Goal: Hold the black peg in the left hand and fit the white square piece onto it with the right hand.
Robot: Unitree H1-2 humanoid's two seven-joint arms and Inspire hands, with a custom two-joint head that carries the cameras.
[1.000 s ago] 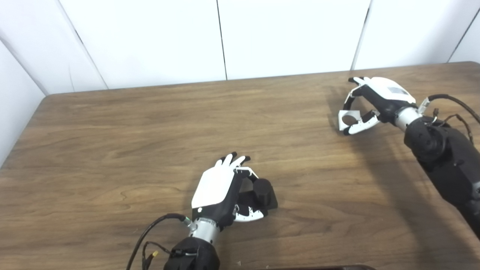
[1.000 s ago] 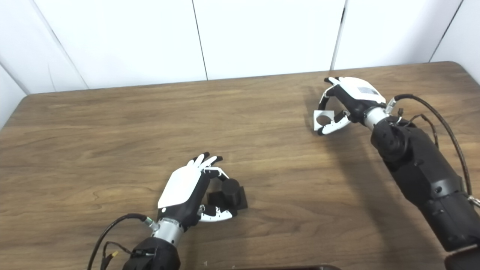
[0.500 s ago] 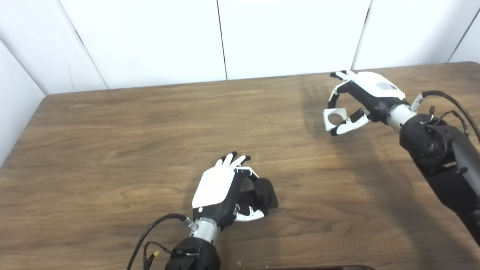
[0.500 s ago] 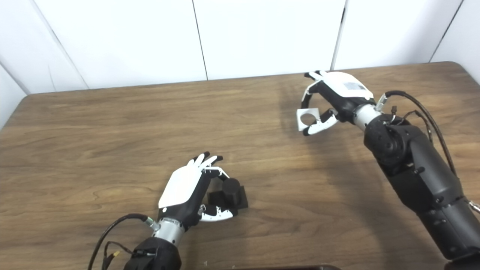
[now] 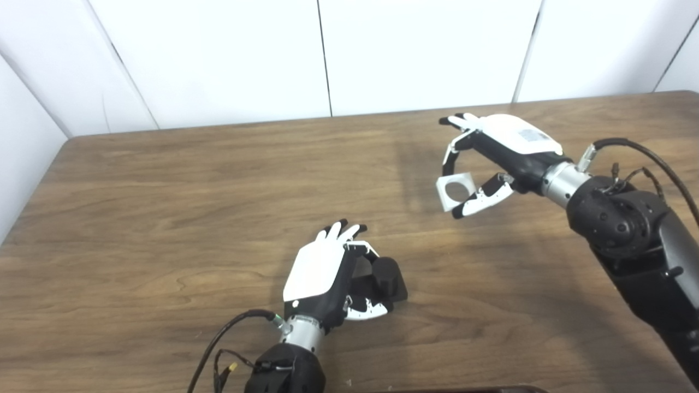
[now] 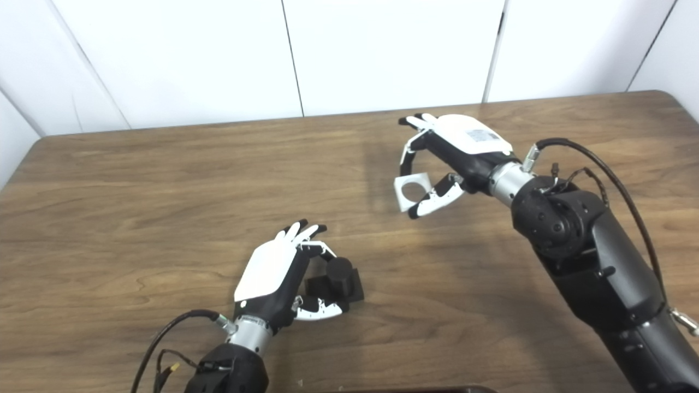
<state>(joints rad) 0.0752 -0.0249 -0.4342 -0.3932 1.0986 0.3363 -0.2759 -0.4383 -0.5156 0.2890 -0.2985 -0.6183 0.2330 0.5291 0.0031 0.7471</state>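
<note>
Two hands over a wooden surface (image 5: 164,207): left hand (image 5: 322,273) at lower centre, curled around the black peg (image 5: 386,275) resting on the wood. Right hand (image 5: 499,150) at upper right, raised, pinching the white square piece (image 5: 456,191), well apart from the peg.
</note>
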